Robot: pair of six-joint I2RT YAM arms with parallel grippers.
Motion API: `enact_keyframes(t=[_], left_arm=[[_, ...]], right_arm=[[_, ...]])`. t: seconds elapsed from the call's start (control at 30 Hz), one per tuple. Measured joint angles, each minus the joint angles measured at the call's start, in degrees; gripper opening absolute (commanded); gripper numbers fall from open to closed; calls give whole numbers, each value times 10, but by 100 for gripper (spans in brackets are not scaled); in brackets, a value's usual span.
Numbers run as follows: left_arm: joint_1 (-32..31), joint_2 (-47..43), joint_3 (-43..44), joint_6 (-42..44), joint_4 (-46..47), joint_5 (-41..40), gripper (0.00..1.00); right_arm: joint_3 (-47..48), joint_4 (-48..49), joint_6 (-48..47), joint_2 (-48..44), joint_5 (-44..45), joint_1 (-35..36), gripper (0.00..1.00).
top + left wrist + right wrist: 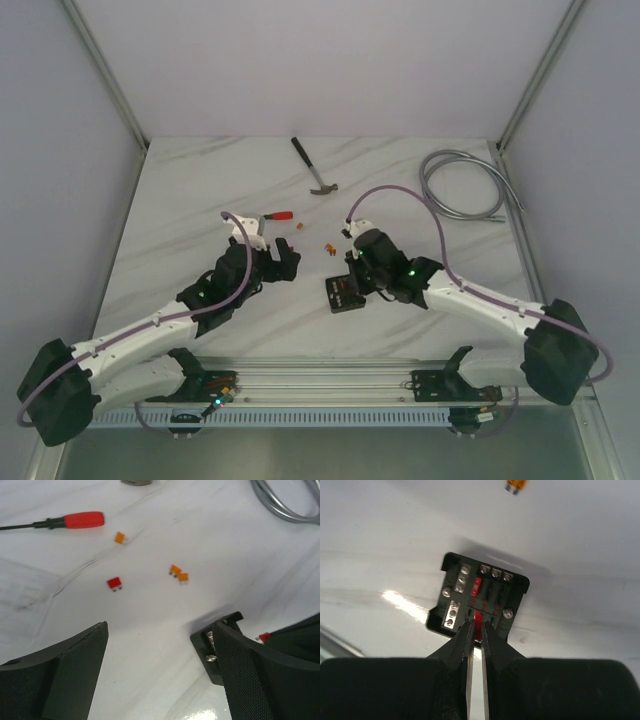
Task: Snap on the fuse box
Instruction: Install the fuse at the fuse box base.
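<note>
The black fuse box [345, 292] lies open on the marble table between the two arms, showing slots, screws and one seated red fuse [476, 586]. My right gripper [476, 624] hangs just over the box's near edge, shut on a small red fuse [478, 623] that is in the air, clear of the slots of the fuse box [455, 592]. My left gripper [160, 650] stands open, nothing between its fingers, with a corner of the fuse box [209, 647] beside its right finger [265, 675]. In the top view the left gripper [285, 262] sits left of the box.
Loose fuses lie ahead of the left gripper: a red one [114, 583], an orange one [120, 537] and an orange pair [178, 573]. A red-handled screwdriver [272, 216], a hammer [315, 168] and a coiled grey cable [465, 185] lie farther back.
</note>
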Motion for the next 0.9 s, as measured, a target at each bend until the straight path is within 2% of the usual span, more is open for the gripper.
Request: enact_keyframes(t=[0.1,0.4,0.9], left_arm=[[4,2,0,-9,-17,-26,100],[11,3,-1,-31,-36,-59,100],[24,3,-2,-56,-51,-70,100]], right_arm=[[0,-11,22,29,51,23,0],[26,-15,64,104,153,65,0],[45,0,91,156,198,76,0]])
